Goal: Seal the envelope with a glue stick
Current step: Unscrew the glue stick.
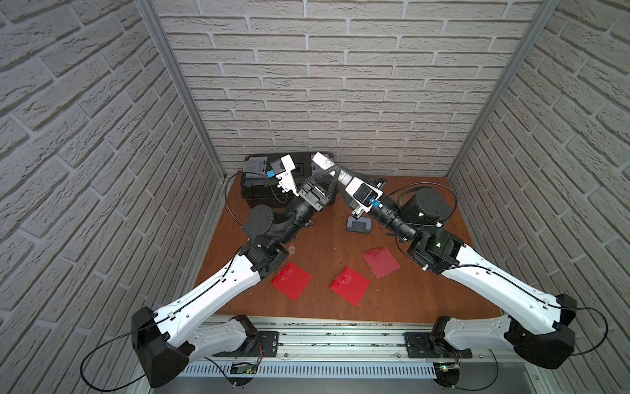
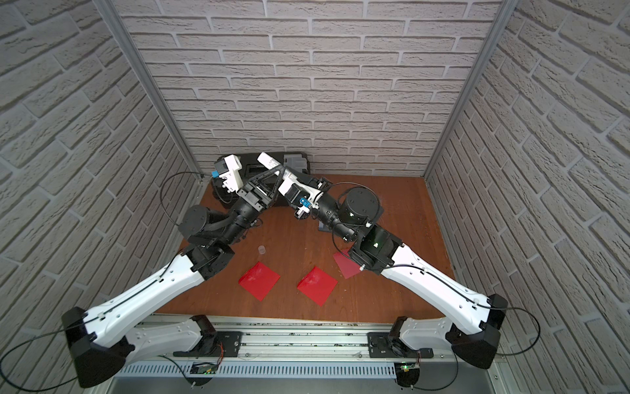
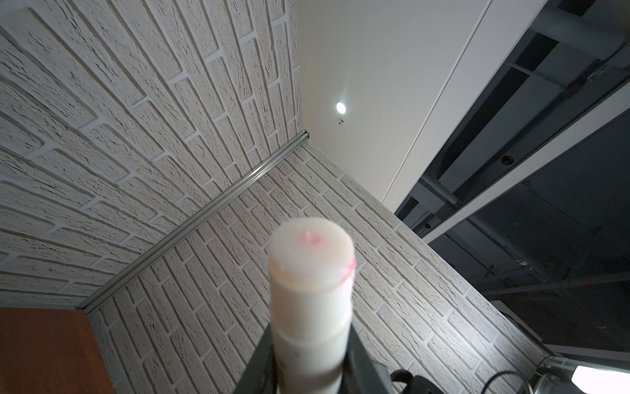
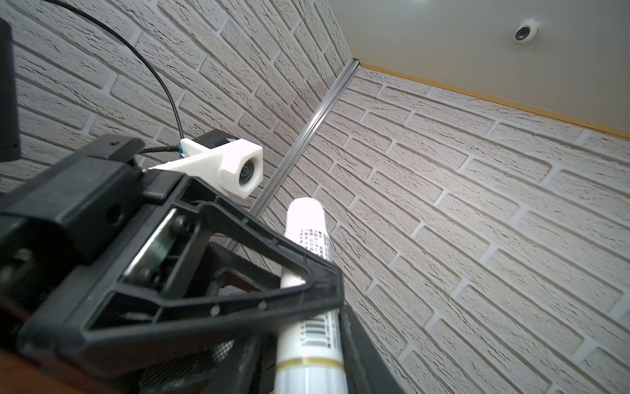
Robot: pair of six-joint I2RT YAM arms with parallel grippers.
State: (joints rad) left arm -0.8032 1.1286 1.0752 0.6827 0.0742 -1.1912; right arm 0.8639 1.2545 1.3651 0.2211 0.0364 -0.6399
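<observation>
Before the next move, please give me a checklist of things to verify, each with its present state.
1. Grip of left fingers on stick: ok.
2. Grip of right fingers on its lower part: cannot tell.
3. The cap off, lying on the table: ok.
4. Glue tip facing down: not ok, it points up.
5. Stick over one of the envelopes: not ok, all three lie apart from it.
6. The punch clear of them: ok.
</observation>
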